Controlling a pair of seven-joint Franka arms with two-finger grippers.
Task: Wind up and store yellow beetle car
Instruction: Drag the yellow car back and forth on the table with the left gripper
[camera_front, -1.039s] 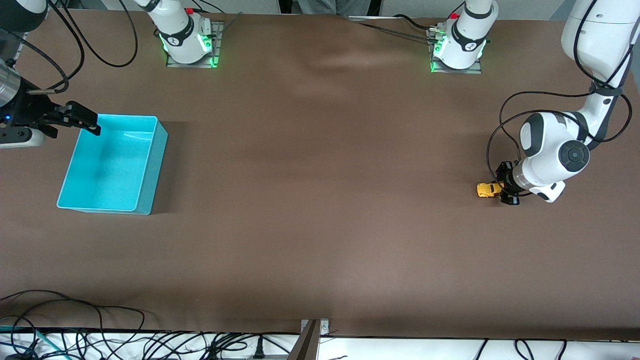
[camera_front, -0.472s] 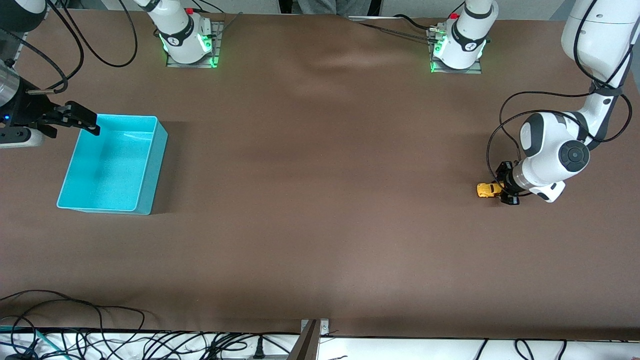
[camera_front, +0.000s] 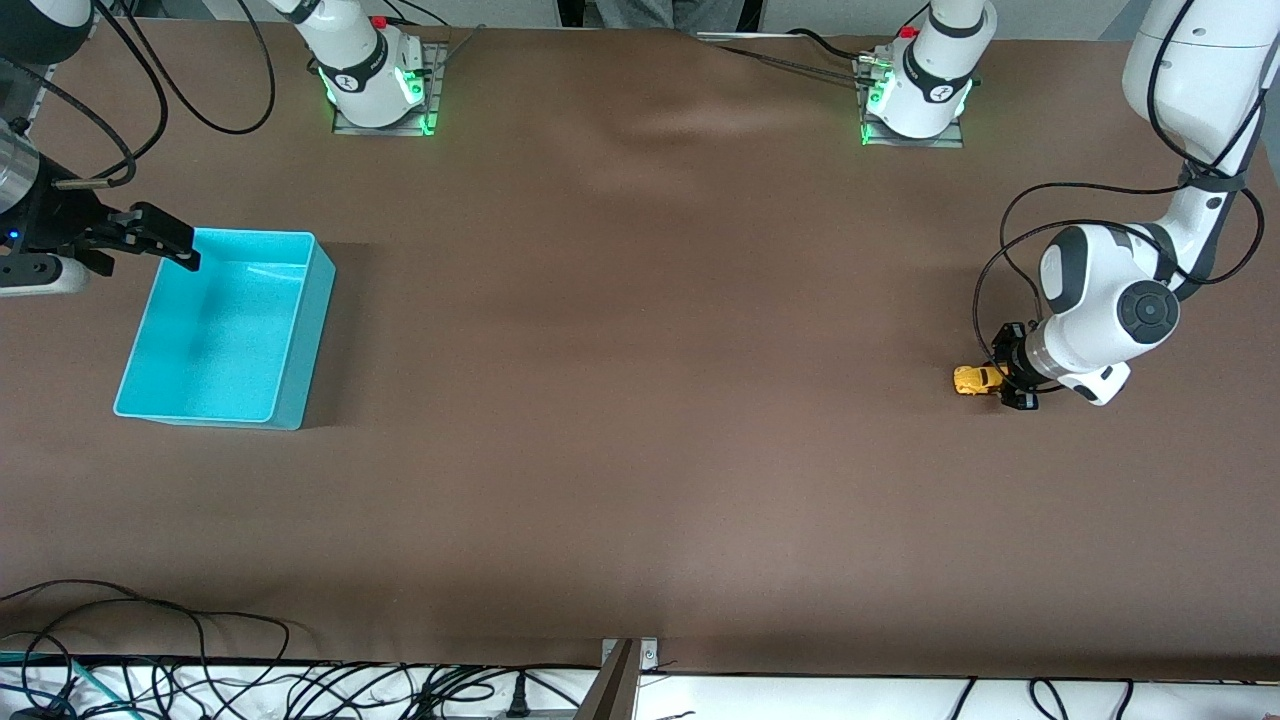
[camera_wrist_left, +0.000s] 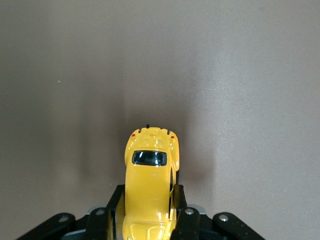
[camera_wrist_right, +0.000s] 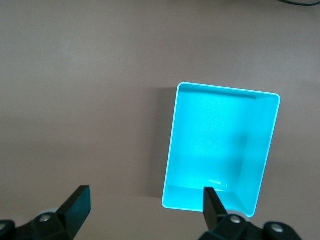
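I have the wide brown table (camera_front: 640, 420) almost bare, which suits a toy that has to roll: there is a long clear run between the two ends. At the right arm's end sits the open turquoise plastic bin (camera_front: 300, 340), a rectangular tub with nothing in it that I can see, evidently waiting as the storage place. My right gripper (camera_front: 135, 240) hangs over the bin's corner farther from the front camera with its black fingers (camera_wrist_right: 75, 205) spread wide and holding nothing; that arm simply waits, I judge, to handle the car or the bin later.

At the left arm's end, the left gripper (camera_front: 1010, 380) is down at table level, clenched on the tiny yellow beetle car (camera_front: 975, 380). The wrist view shows the car (camera_wrist_left: 149, 185) pinched by its flanks at one end, the rest poking out clear of the fingers (camera_wrist_left: 182, 215). Its wheels seem to be on the cloth. I reckon that low sideways grip lets me drag it backwards to wind the spring.
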